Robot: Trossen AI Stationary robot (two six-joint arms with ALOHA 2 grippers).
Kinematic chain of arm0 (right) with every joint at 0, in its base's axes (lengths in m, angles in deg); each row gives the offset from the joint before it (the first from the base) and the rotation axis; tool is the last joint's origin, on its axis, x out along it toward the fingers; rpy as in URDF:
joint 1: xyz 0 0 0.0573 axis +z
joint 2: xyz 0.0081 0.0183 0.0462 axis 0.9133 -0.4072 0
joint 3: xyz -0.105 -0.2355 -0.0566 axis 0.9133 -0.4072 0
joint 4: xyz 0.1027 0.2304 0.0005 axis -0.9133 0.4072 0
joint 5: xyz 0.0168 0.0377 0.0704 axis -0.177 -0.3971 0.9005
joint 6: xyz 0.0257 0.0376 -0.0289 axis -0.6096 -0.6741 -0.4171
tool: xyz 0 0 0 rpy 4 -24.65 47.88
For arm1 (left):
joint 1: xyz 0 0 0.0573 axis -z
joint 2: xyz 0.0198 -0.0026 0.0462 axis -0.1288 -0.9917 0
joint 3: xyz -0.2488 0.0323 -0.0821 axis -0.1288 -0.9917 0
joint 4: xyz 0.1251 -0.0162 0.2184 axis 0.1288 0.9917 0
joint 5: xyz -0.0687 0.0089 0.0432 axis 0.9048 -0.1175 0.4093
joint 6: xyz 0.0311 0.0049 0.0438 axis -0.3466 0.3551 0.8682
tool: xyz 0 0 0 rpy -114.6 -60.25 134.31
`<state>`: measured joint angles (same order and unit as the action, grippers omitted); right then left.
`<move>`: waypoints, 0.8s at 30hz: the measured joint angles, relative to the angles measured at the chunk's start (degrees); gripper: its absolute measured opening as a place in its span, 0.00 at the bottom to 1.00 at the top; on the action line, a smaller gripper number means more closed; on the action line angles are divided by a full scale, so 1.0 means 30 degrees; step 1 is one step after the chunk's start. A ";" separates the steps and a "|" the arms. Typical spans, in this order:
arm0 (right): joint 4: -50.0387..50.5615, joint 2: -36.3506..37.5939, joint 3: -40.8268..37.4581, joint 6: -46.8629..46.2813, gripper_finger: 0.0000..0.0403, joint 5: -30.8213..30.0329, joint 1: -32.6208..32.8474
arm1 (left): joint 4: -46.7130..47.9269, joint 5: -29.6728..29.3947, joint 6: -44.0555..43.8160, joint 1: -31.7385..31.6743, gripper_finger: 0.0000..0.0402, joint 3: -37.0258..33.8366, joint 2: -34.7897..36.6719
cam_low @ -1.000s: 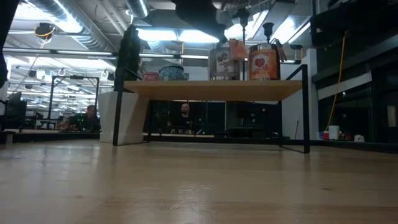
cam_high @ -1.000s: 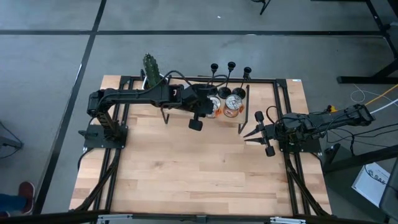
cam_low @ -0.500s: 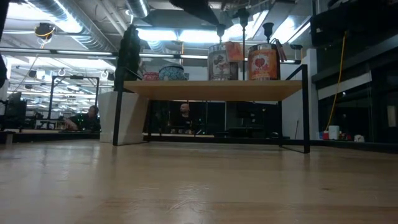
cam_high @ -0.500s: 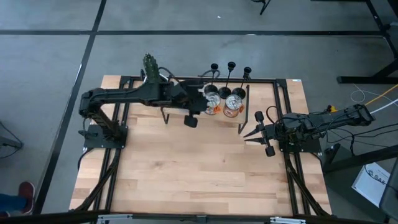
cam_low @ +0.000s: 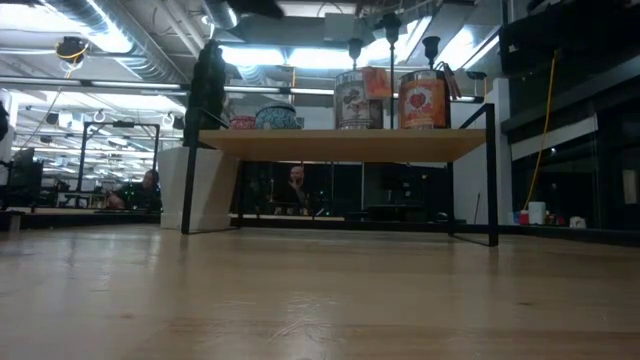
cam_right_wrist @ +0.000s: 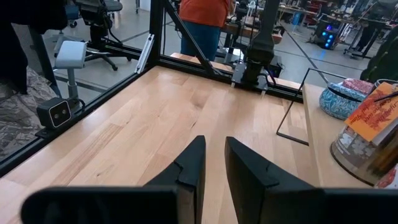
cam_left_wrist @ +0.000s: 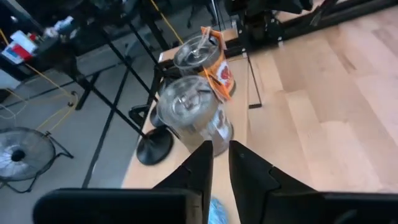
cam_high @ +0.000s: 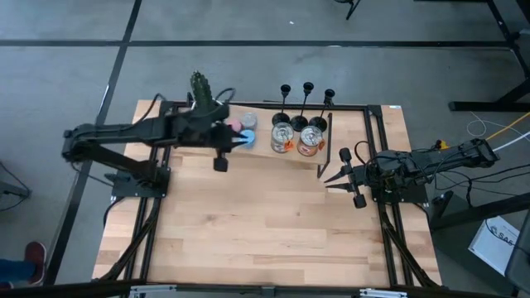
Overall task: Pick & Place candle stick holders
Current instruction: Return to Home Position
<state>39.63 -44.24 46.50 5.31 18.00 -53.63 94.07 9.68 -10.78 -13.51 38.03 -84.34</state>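
Observation:
Three slim black candle stick holders [cam_high: 308, 103] stand upright on their round bases along the far edge of a raised wooden shelf [cam_low: 340, 145], behind two metal cans [cam_high: 296, 139]. In the low view their cups [cam_low: 391, 22] rise above the cans. My left gripper [cam_high: 237, 136] is slightly open and holds nothing; it hovers over the shelf's left part, left of the cans and apart from the holders. In the left wrist view one holder's base [cam_left_wrist: 154, 147] shows beyond the nearer can [cam_left_wrist: 194, 115]. My right gripper [cam_high: 330, 177] waits partly open at the table's right, holding nothing.
Pink, grey and blue tins [cam_high: 242, 131] lie on the shelf under my left gripper. A green plant [cam_high: 200, 86] stands at the shelf's left end. The shelf's black legs [cam_high: 321, 170] reach down to the table. Bare wooden table [cam_high: 265, 223] lies on the near side.
My left gripper has drawn back from above the cans toward the table's left edge, rising a little, and carries nothing. The three holders and the cans stand where they stood. The tins, covered by the arm before, now show.

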 joint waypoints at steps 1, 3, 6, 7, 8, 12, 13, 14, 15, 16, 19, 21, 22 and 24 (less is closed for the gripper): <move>0.0000 0.0007 0.0000 -0.0002 0.16 0.0003 0.0005 | -0.0621 0.0007 -0.0184 0.0000 0.11 -0.0999 0.0698; 0.0000 0.0000 0.0000 -0.0002 0.16 0.0000 0.0001 | -0.1583 0.0168 -0.0536 0.0000 0.09 -0.2881 0.2112; 0.0000 0.0003 0.0000 0.0000 0.16 0.0000 0.0001 | -0.3144 0.0797 -0.0671 0.0000 0.07 -0.5565 0.4462; 0.0000 0.0006 0.0000 0.0003 0.16 0.0000 0.0001 | -0.3746 0.0980 -0.0678 0.0000 0.06 -0.6476 0.5276; 0.0000 0.0000 0.0000 0.0004 0.16 0.0000 0.0000 | -0.4355 0.1098 -0.0705 0.0000 0.06 -0.7368 0.6057; 0.0000 0.0000 0.0000 0.0002 0.16 0.0000 0.0002 | -0.6868 0.0945 -0.1340 0.0000 0.04 -1.0641 0.9486; 0.0000 0.0006 0.0000 0.0003 0.16 0.0006 0.0006 | -0.7246 0.0628 -0.1623 0.0000 0.03 -1.1371 1.0311; 0.0000 0.0007 0.0000 0.0003 0.16 0.0003 0.0003 | -0.7549 0.0266 -0.1915 0.0000 0.03 -1.2033 1.1112; 0.0000 0.0000 0.0000 0.0003 0.16 0.0000 0.0000 | -0.7780 -0.0111 -0.2229 0.0000 0.03 -1.2630 1.1894; 0.0000 0.0006 0.0000 -0.0003 0.16 0.0006 0.0006 | -0.7946 -0.0486 -0.2547 -0.0002 0.02 -1.3188 1.2655; 0.0000 0.0002 0.0000 -0.0001 0.16 0.0005 0.0003 | -0.8553 -0.1056 -0.3467 -0.0007 0.01 -1.4704 1.4891; 0.0000 0.0000 0.0000 -0.0002 0.16 0.0000 0.0000 | -0.8709 -0.0965 -0.3856 0.0000 0.01 -1.5639 1.6234; 0.0000 0.0000 0.0000 0.0004 0.16 0.0007 0.0000 | -0.8740 -0.0736 -0.3993 0.0000 0.00 -1.6121 1.6903; 0.0000 0.0001 0.0000 -0.0003 0.16 0.0007 0.0002 | -0.8806 -0.0290 -0.4232 0.0000 0.00 -1.7024 1.8068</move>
<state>39.63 -44.24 46.50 5.31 18.02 -53.63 67.65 8.81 -23.48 -13.51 -13.04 -30.14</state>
